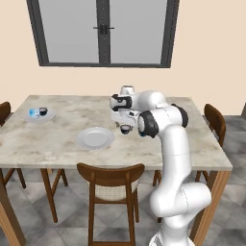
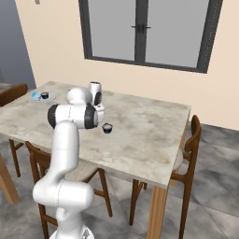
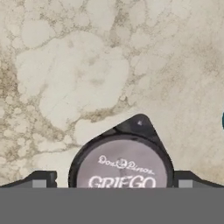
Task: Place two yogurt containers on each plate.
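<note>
On the left of the marble worktop (image 1: 57, 139) you see the far plate (image 1: 40, 116) carrying two yogurt containers (image 1: 43, 111), one showing bright blue, and the near plate (image 1: 95, 138) lying bare toward the middle. To the right of the near plate, a third yogurt container (image 2: 107, 128) stands on the worktop under the arm. In the hand view, the claw (image 3: 112, 183) is spread wide, one dark fingertip (image 3: 41, 180) on each side of this container's grey lid (image 3: 122, 168), apart from it.
</note>
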Controlling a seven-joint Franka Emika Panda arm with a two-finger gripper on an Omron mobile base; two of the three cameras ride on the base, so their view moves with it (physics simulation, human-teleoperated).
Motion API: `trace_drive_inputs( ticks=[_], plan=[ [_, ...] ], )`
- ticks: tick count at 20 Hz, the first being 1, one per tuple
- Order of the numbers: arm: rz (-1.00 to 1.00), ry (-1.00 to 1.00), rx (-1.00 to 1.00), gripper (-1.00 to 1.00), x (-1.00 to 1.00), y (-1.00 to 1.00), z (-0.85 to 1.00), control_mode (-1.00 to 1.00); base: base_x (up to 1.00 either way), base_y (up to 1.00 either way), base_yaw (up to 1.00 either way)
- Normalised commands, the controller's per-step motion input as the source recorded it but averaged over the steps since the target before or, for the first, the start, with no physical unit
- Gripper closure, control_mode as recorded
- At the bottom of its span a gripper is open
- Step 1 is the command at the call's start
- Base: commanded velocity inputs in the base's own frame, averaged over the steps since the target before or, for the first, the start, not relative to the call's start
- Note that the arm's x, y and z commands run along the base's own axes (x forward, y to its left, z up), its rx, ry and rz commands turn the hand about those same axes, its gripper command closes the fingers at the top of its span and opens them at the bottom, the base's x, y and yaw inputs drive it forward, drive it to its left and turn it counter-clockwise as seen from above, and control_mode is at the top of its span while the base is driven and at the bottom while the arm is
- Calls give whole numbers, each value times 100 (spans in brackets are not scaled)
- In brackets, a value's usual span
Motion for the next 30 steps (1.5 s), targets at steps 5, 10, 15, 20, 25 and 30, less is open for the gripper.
trace_drive_inputs(
  ticks=[5,10,15,20,25,30],
  plan=[
    [-10,1,-4,-100,12,0,-26,-100,0,0,0],
    [-8,0,-5,-100,0,0,-31,-100,0,0,0],
    [-8,-3,-2,-100,-3,1,-30,-100,0,0,0],
    [-8,-3,0,100,-4,3,-11,-100,0,0,0],
    [-6,-11,0,100,-29,28,-18,-100,0,0,0],
    [0,-12,1,100,-33,30,31,-100,0,0,0]
  ],
)
